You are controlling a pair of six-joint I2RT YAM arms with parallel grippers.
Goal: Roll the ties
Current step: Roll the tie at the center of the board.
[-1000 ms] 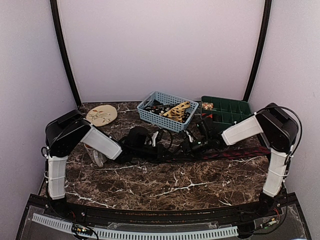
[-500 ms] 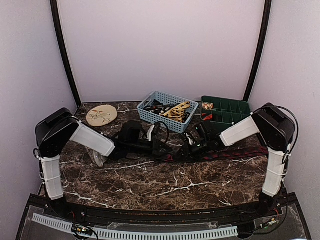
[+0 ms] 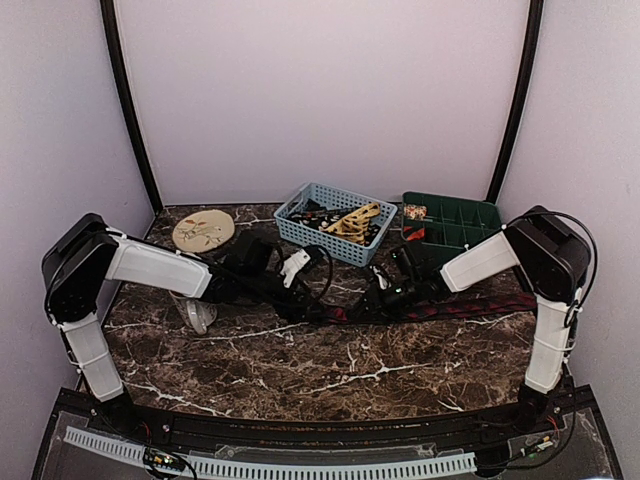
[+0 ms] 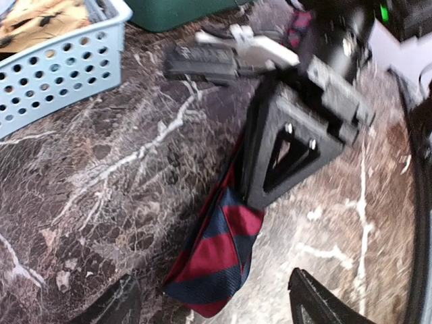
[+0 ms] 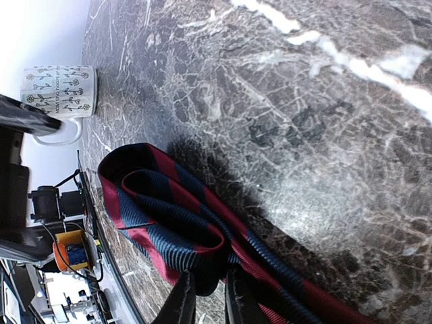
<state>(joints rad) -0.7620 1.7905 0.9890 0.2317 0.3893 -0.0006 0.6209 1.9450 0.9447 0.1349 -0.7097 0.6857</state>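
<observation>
A tie [image 3: 470,305] with dark blue and red stripes lies across the marble from the right side to the middle. Its end is folded into a loose loop [image 5: 162,209]. My right gripper [image 5: 209,300] is shut on that loop, its fingers pinching the fabric at the table surface, and it shows low over the tie's end [image 3: 385,295] from above. My left gripper [image 4: 216,307] is open, its fingers standing apart on either side of the tie's tip [image 4: 212,260] without touching it. From above, the left gripper [image 3: 312,292] sits just left of the right one.
A light blue basket [image 3: 305,232] with more ties stands at the back centre, and a green compartment tray [image 3: 470,235] at the back right. A round tan disc [image 3: 203,230] lies back left. A patterned mug [image 5: 57,91] stands under my left forearm.
My left gripper has opened, let go of the tie's end and drawn back to the left, the arm swinging left. My right gripper has closed tighter on the folded tie.
</observation>
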